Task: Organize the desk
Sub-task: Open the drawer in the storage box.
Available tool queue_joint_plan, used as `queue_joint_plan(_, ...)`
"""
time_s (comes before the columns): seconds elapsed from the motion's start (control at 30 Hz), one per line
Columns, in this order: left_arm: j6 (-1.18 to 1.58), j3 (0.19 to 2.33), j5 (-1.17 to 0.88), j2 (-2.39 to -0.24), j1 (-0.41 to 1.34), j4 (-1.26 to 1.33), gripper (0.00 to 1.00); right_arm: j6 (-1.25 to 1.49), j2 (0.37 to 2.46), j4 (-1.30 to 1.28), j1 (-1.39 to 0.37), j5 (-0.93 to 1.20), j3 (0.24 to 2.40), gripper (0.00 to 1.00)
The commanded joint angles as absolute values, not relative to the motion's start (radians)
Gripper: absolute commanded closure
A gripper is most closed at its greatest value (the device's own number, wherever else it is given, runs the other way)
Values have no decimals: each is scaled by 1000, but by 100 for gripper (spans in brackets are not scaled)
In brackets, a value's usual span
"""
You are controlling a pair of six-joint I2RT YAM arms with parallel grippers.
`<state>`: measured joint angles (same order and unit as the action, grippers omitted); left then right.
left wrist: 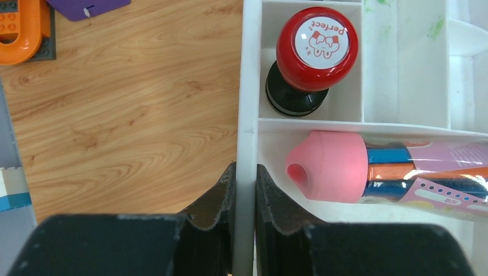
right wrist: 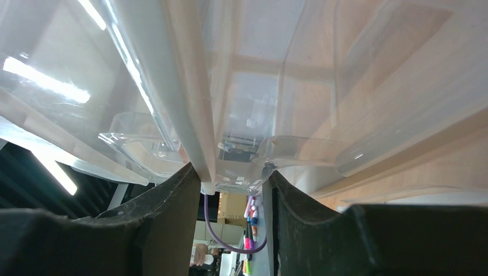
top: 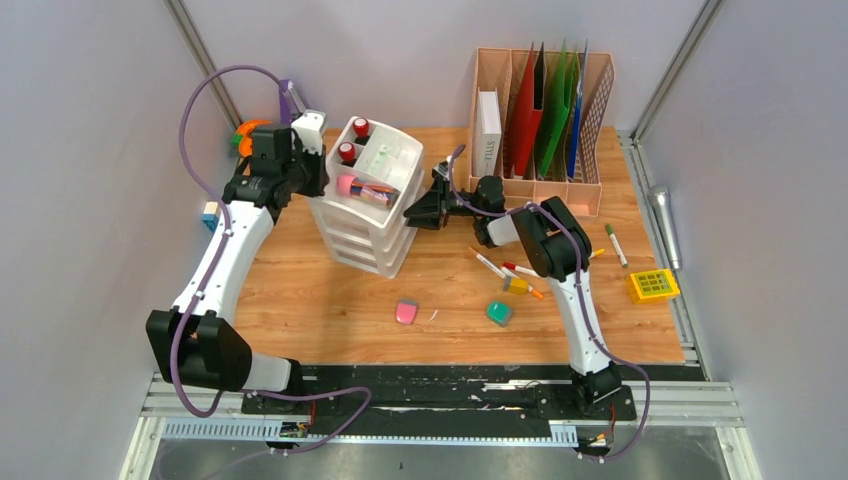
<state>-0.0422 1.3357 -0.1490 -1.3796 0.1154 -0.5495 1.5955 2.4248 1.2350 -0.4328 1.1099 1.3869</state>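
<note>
Desk point(top: 320, 320) sits mid-frame in our top view: wood planks between grey walls, black rail along the near edge carrying both arm bases. At the desk's far right we see a file rack point(top: 540, 197) holding a white book point(top: 488, 135) plus red, green and blue folders. Left of it stands a white drawer unit point(top: 365, 225), turned at an angle, with an open tray on top. We have both arms on it. Our left gripper point(left wrist: 244, 175) reaches from the left and pinches the tray's left wall, one finger pressed on each side of that white wall with no gap showing. Our right gripper point(right wrist: 235, 172) is at the unit's right face near the top drawer, jaws partly closed and straddling a clear plastic lip, with both fingers point(right wrist: 178, 195) touching it. A pink-capped pen pack point(left wrist: 334, 167) lies in the tray's near compartment, cap toward the left gripper. Two red-capped stamps point(top: 360, 127) stand upright in the compartments beyond it. We see a silver cylinder point(top: 665, 225) on the right-hand rail and a yellow box point(top: 652, 285) at the desk's right edge. Loose markers point(top: 490, 263) are scattered under the right forearm. A pink eraser point(top: 406, 311) and a green block point(top: 499, 312) lie near front centre, apart from each other and from the unit. An orange toy point(left wrist: 20, 29) sits at the far left, just beside a purple piece point(left wrist: 86, 7).
</note>
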Motion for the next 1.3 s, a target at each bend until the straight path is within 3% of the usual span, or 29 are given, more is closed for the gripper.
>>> queue_joint_plan(0.0,-54,1327,-35,-1363,100,-538,100,1575,2321,1306,-393,1130,1370,62)
queue_joint_plan(0.33,-63,1325,-17,-1364,100,-536,100,1548,2289,1296,-376,1146,1321,61)
queue_joint_plan(0.57,-67,1327,-4,-1364,100,-534,100,1499,2280,1264,-372,1161,1279,51)
queue_joint_plan(0.93,-83,1320,33,-1351,100,-529,100,1492,2245,1265,-351,1183,1259,46)
queue_joint_plan(1.27,-94,1331,33,-1345,100,-534,100,1204,2134,1015,-318,1242,1154,45)
